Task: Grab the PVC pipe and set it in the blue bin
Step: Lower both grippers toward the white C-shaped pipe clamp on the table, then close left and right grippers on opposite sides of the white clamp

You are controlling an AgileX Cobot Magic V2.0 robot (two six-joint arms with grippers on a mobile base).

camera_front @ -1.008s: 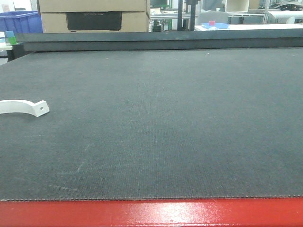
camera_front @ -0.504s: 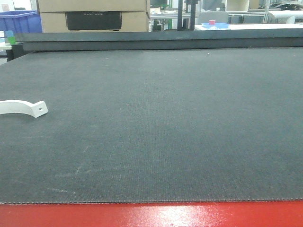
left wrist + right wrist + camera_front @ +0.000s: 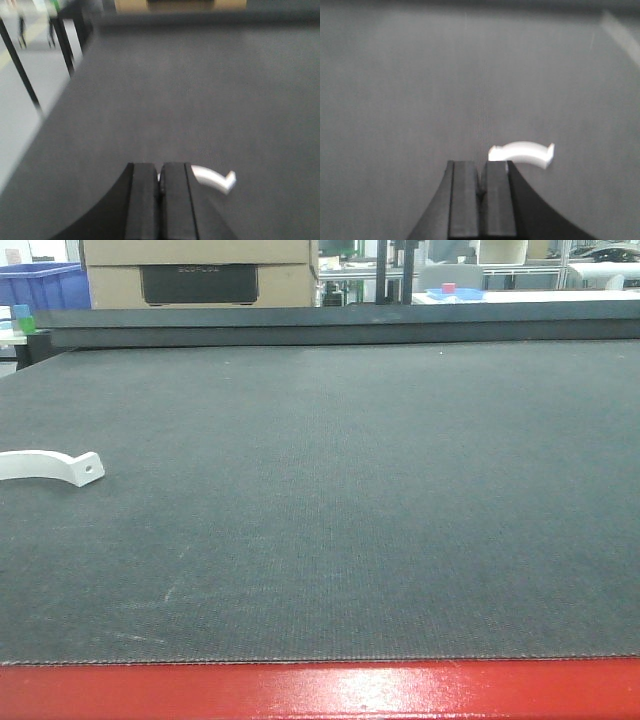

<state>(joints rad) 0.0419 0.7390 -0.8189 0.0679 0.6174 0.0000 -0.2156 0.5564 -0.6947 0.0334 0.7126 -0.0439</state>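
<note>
Front view, pipe: PVC pipe [image 3: 55, 465] lying flat on the dark bench [image 3: 350, 490], way over at the left edge, holed tab pointing right
Front view, bin: blue bin [image 3: 45, 285] far back at top left, next to a cardboard box [image 3: 200, 270], well apart from the pipe
Left wrist, fingers: left fingers [image 3: 145, 195] pressed together, gripping nothing
Left wrist, pipe: blurry, on the bench just past the tips and off to the right [image 3: 212, 178]
Right wrist, fingers: right fingers [image 3: 497, 195] closed tight too, nothing between them
Right wrist, pipe: white arched piece [image 3: 522, 152] on the bench just beyond the tips, slightly right; can't tell if it's the same one
</note>
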